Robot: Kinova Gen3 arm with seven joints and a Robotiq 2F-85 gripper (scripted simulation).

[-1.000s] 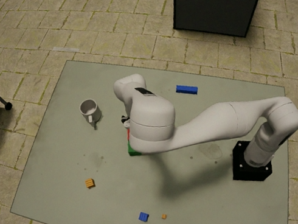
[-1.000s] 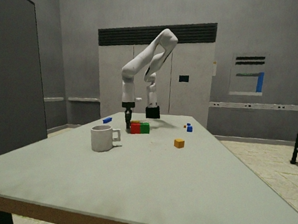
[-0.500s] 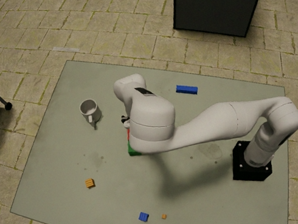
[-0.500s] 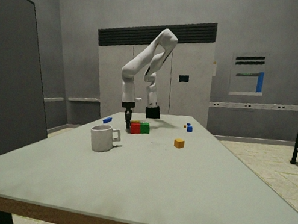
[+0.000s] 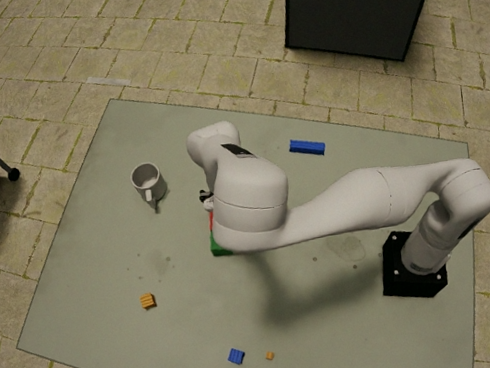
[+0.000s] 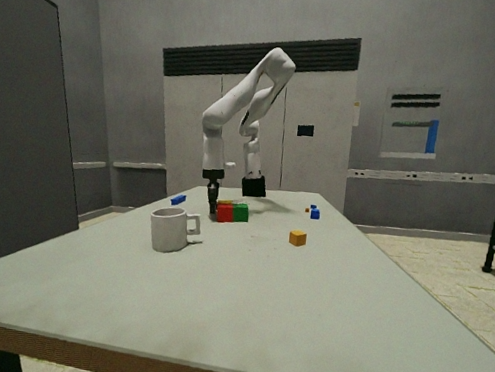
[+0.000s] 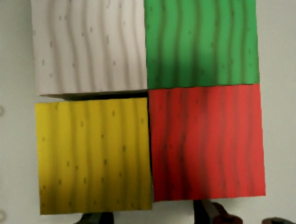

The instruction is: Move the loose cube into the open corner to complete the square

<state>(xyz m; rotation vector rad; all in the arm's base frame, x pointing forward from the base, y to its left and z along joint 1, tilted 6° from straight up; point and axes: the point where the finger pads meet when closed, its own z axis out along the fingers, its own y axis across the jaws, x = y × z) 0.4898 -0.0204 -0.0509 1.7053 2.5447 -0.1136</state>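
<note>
In the wrist view the yellow cube lies at lower left, beside the red cube and below the white cube. A narrow dark gap separates yellow from white, and a thin dark line separates yellow from red. The green cube sits at upper right, against white and red. My gripper is partly open and holds nothing. Its fingers are just outside the near edges of yellow and red; their tips are partly cut off or hidden.
A grey mug stands near the gripper. A long blue block, an orange block, a blue block and two tiny blocks lie on the table. My arm hides much of the cubes in the top view.
</note>
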